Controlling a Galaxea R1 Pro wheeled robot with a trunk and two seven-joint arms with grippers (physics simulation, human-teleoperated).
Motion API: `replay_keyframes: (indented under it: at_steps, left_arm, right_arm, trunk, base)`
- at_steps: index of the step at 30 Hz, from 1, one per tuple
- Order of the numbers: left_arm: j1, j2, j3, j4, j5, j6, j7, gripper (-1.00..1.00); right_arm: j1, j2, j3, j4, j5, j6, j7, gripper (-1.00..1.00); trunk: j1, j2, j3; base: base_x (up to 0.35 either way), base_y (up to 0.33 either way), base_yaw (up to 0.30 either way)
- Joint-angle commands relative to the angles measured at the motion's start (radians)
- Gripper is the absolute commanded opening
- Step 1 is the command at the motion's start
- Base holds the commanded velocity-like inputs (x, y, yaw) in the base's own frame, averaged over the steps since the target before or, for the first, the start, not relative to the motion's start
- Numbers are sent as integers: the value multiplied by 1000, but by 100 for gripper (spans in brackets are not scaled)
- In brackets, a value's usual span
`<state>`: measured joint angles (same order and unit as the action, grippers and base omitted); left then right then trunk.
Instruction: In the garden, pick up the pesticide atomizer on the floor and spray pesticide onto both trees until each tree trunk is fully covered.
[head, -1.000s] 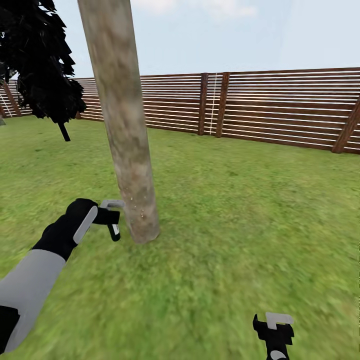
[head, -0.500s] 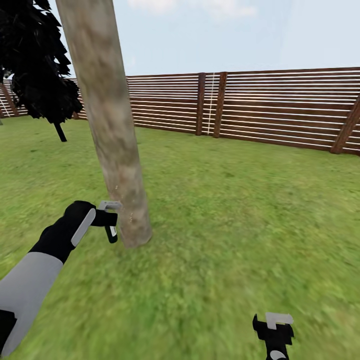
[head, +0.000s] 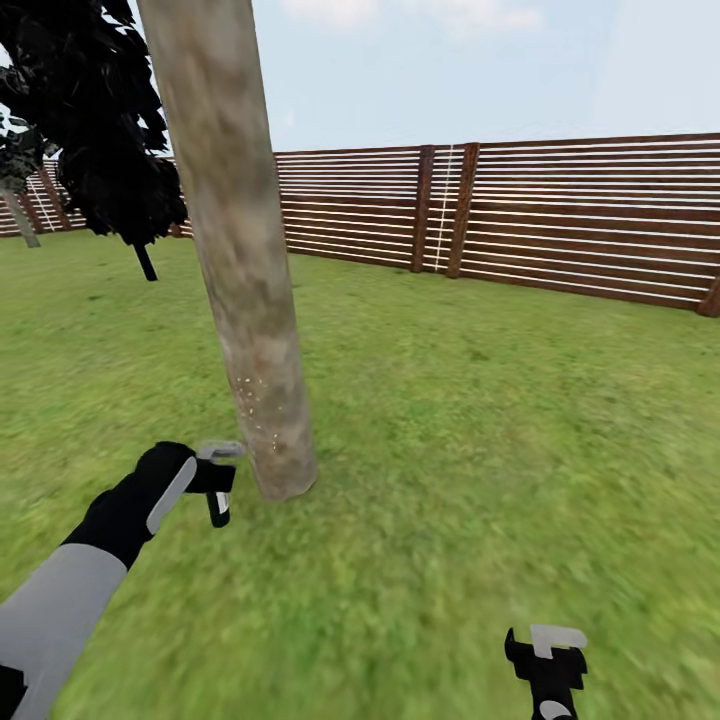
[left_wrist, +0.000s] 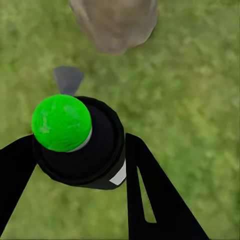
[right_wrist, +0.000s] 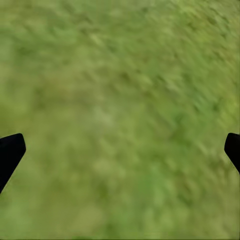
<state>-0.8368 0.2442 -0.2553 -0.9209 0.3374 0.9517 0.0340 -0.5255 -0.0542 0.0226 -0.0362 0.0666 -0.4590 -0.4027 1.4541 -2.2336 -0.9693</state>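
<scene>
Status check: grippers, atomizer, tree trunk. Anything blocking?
Left gripper shut on pesticide atomizer, spray head toward tree trunk. Whitish specks low on trunk. Right gripper open over lawn. Nothing between nozzle and trunk.

We are seeing the thick, pale grey-brown mottled tree trunk (head: 240, 250) rising branchless and leaning slightly out of the green lawn (head: 480, 420) of the garden. Tiny whitish specks of pesticide (head: 262, 420) are dotting its lower part. The small dark bottle of the pesticide atomizer (head: 218, 485), with its light grey spray head (head: 220, 451), is being held in the left gripper just beside the trunk's base, its head pointing toward the trunk; the left wrist view is showing its dark body (left_wrist: 87, 145) and bright green rounded end (left_wrist: 61, 122).
</scene>
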Motion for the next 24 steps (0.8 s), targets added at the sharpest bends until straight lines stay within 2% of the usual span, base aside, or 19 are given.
replay_keyframes:
  at_steps: [1, 2, 6, 8, 10, 18, 24]
  left_arm:
    - [0, 0, -4, 29, 5, -10, 4, -100]
    - [1, 1, -3, 81, 5, -33, 4, -100]
    - [1, -3, -6, 113, 5, -58, 4, -100]
    - [1, -28, -5, 115, 3, -61, 4, -100]
    - [1, -37, -3, 113, 4, -62, 4, -100]
    - [-1, -39, 2, 103, 5, -65, 6, -100]
    - [-1, -39, 3, 96, 5, -65, 7, -100]
  right_arm:
    - [-1, 0, 2, 1, 7, 0, -7, 100]
    - [-1, 0, 2, 1, 7, 0, -7, 100]
    - [-1, 7, 2, -1, 4, 0, -7, 100]
    - [-1, 7, 2, 0, 4, 0, -7, 100]
    - [-1, 7, 2, 1, 4, 0, -7, 100]
    - [-1, 3, 2, 1, 6, 0, -7, 100]
    - [-1, 1, 2, 1, 7, 0, -7, 100]
  trunk:
    - [0, 0, -1]
    - [0, 0, -1]
    - [0, 0, -4]
    - [0, 0, -7]
    - [0, 0, -10]
    - [0, 0, -16]
    - [0, 0, -16]
  base:
    - [239, -132, 9]
    - [265, -142, 3]
    - [277, -150, 1]
    - [199, -201, 0]
    - [53, -253, 0]
    - [-127, -254, 0]
    - [132, -244, 0]
